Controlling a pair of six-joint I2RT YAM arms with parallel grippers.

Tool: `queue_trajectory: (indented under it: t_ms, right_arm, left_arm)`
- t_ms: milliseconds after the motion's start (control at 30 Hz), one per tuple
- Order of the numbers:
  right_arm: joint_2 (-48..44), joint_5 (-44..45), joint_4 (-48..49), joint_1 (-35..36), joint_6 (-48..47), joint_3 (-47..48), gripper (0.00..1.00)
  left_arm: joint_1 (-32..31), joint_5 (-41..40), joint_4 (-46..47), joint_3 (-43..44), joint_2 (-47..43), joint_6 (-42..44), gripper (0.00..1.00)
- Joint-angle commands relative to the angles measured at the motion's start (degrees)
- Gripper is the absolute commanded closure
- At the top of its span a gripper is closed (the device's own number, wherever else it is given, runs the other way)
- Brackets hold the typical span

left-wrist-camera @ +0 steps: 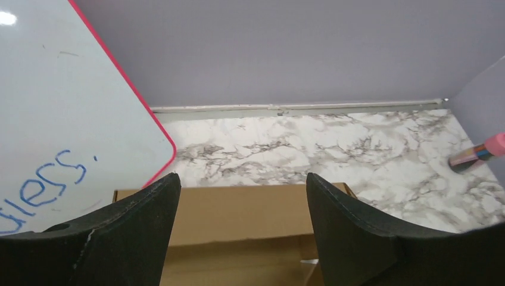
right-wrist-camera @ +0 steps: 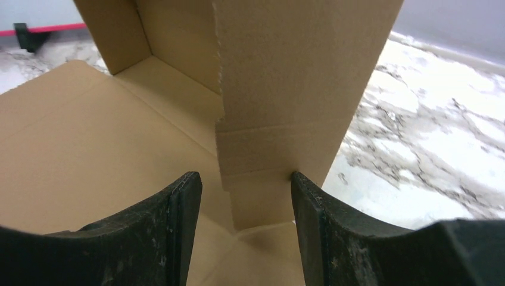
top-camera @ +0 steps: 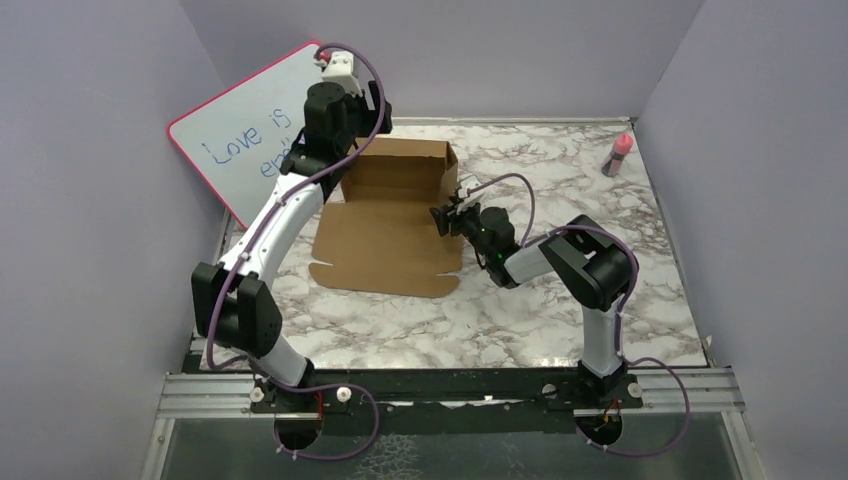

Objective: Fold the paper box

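Observation:
The brown paper box (top-camera: 385, 235) lies in the middle of the marble table. Its back wall and right side wall stand up, and the front panel lies flat. My left gripper (left-wrist-camera: 243, 179) hangs open above the top edge of the back wall (left-wrist-camera: 238, 208), near the box's back left corner, holding nothing. My right gripper (top-camera: 443, 216) sits low at the box's right side and is open (right-wrist-camera: 244, 176). The upright side flap (right-wrist-camera: 298, 89) stands between its fingers. The right fingertip (right-wrist-camera: 298, 185) touches the flap's edge, and the left fingertip is clear of it.
A pink-framed whiteboard (top-camera: 245, 140) with blue writing leans against the left wall, close behind my left arm. A pink-topped bottle (top-camera: 620, 153) stands at the far right corner. Purple walls close in the table on three sides.

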Motion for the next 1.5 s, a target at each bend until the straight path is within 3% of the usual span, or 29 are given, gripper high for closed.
queue_trajectory:
  t_ms: [0,300,500,867,1467]
  right_arm:
    - [-0.06,-6.85,-0.03,-0.28,-3.2,2.53,0.39]
    - [-0.75,-8.84,-2.17,-0.58,-3.07,3.34,0.39]
    - [0.28,-9.84,-3.06,-0.61,-2.93,4.95,0.38]
    - [0.82,-11.5,-3.62,-0.69,-3.07,6.09,0.39]
    - [-5.93,-14.8,-5.86,-1.02,-2.79,4.03,0.39]
  left_arm:
    - [3.18,6.46,-6.68,9.14,8.7,5.23,0.21]
    - [5.25,16.36,-13.22,24.39,23.0,9.17,0.21]
    - [5.6,23.97,-16.84,29.92,29.47,9.24,0.22]
    - [5.62,37.22,-21.08,29.37,32.83,7.29,0.23]
    - [5.62,43.79,-25.66,24.28,27.17,0.66,0.24]
